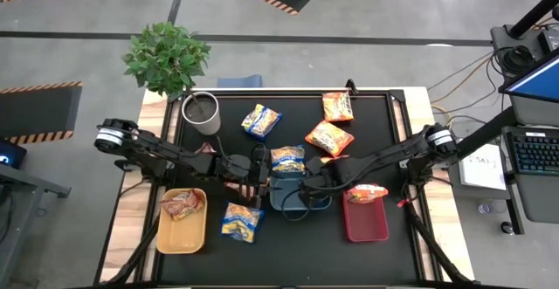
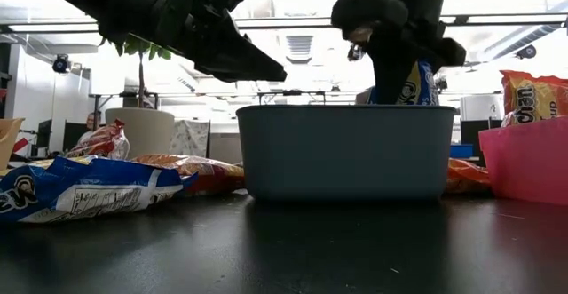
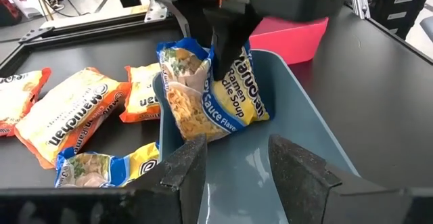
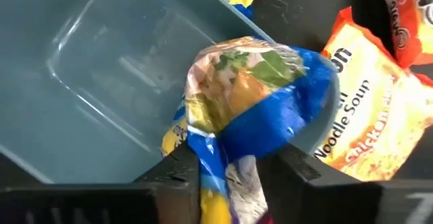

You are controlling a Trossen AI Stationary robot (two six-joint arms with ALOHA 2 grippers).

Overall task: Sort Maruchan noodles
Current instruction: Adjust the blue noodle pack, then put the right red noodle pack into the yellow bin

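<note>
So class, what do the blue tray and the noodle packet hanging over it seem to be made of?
Blue tray: looks like moulded plastic, smooth and slightly glossy, with soft reflections on its floor.
Blue-and-yellow noodle packet: thin printed plastic film, probably; it crinkles and shines where the right gripper pinches it.

There are at least 10 noodle packets that can be made out. 4 are blue-and-yellow packets (image 1: 261, 120), counting the 1 raised packet (image 3: 210, 92) over a tray. 3 are orange packets (image 1: 328, 137), 1 of them largely hidden under an arm. 1 is a reddish-orange packet (image 1: 367, 193), and at least 2 are red packets (image 1: 182, 203). There are 3 trays: 1 yellow tray (image 1: 179, 241), 1 blue tray (image 1: 278, 200) and 1 red tray (image 1: 367, 228). There is 1 cup (image 1: 202, 113) and 1 potted plant (image 1: 166, 58). There are 2 grippers: 1 left gripper (image 3: 237, 160) and 1 right gripper (image 4: 237, 163).
</note>
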